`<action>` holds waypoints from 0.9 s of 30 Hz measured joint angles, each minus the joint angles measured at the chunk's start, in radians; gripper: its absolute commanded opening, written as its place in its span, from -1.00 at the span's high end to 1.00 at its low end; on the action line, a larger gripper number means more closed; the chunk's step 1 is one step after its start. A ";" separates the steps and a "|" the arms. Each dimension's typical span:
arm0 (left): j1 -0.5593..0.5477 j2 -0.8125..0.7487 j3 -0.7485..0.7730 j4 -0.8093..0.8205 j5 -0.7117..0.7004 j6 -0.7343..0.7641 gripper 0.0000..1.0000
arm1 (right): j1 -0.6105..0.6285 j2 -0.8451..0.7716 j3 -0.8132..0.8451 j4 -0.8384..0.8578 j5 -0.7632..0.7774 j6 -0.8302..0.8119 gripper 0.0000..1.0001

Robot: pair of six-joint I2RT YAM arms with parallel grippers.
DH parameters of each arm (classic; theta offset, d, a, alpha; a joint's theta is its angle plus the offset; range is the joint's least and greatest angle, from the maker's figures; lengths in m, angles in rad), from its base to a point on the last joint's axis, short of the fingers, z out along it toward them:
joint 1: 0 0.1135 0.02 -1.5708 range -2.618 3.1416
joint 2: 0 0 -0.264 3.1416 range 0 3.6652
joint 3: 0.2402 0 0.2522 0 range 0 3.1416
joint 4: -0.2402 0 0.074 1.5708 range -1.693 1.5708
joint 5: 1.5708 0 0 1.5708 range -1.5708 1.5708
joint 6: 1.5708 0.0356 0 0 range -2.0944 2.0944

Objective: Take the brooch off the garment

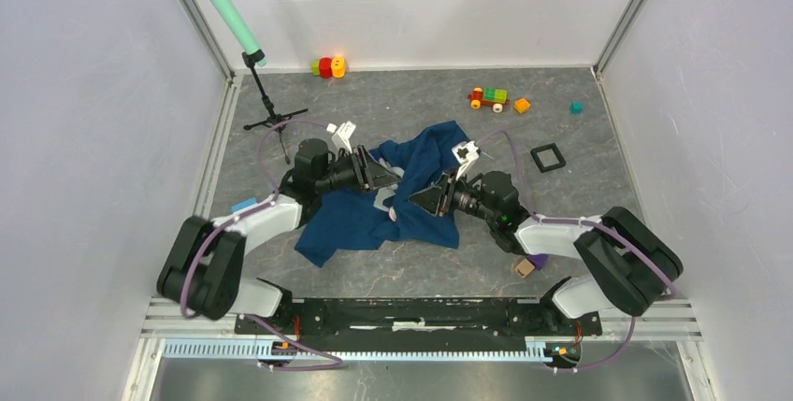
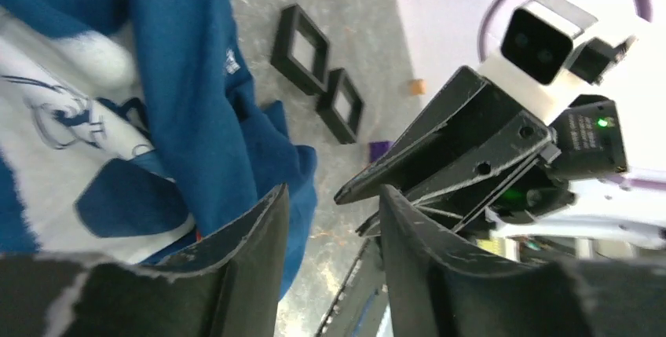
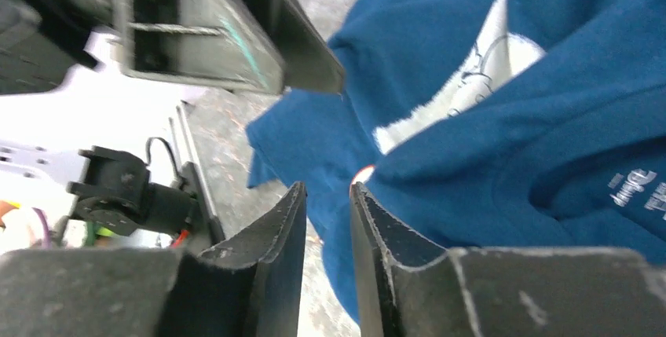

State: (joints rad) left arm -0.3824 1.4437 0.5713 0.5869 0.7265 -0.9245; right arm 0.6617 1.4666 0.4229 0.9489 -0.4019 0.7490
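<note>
The dark blue T-shirt (image 1: 416, 200) with its white mouse print lies crumpled mid-table. My left gripper (image 1: 390, 177) is over its left part, jaws open with part of the shirt and bare table between them (image 2: 334, 189); the shirt (image 2: 188, 117) hangs against its left finger. My right gripper (image 1: 423, 199) faces it from the right, jaws slightly apart and empty (image 3: 326, 188); the shirt (image 3: 510, 141) lies past its right finger. A small red-and-white bit (image 3: 362, 173), possibly the brooch, peeks from a fold at that fingertip. A red sliver (image 2: 198, 235) shows by the left finger.
A green microphone on a black stand (image 1: 245, 46) is at the back left. Toy blocks (image 1: 327, 66), a toy car (image 1: 487, 97), an orange block (image 1: 522, 106) and a teal cube (image 1: 577, 107) lie at the back. A black square frame (image 1: 547, 157) and a brown cube (image 1: 524, 267) are on the right.
</note>
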 measured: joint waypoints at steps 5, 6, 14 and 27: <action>-0.024 -0.188 0.058 -0.351 -0.153 0.269 -0.21 | 0.026 -0.089 0.005 -0.235 0.066 -0.180 -0.28; -0.024 -0.207 0.056 -0.385 -0.170 0.293 -0.23 | 0.042 -0.096 0.013 -0.283 0.087 -0.219 -0.34; -0.024 -0.262 -0.077 -0.461 -0.282 0.357 -1.00 | 0.179 -0.032 0.190 -0.587 0.282 -0.430 -0.53; -0.020 -0.534 -0.177 -0.515 -0.552 0.305 -0.45 | 0.232 0.043 0.216 -0.652 0.411 -0.451 0.51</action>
State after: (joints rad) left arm -0.4026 0.9096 0.3943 0.0715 0.1745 -0.6197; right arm 0.8940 1.5101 0.6384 0.2970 0.0093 0.2977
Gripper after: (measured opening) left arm 0.768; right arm 0.442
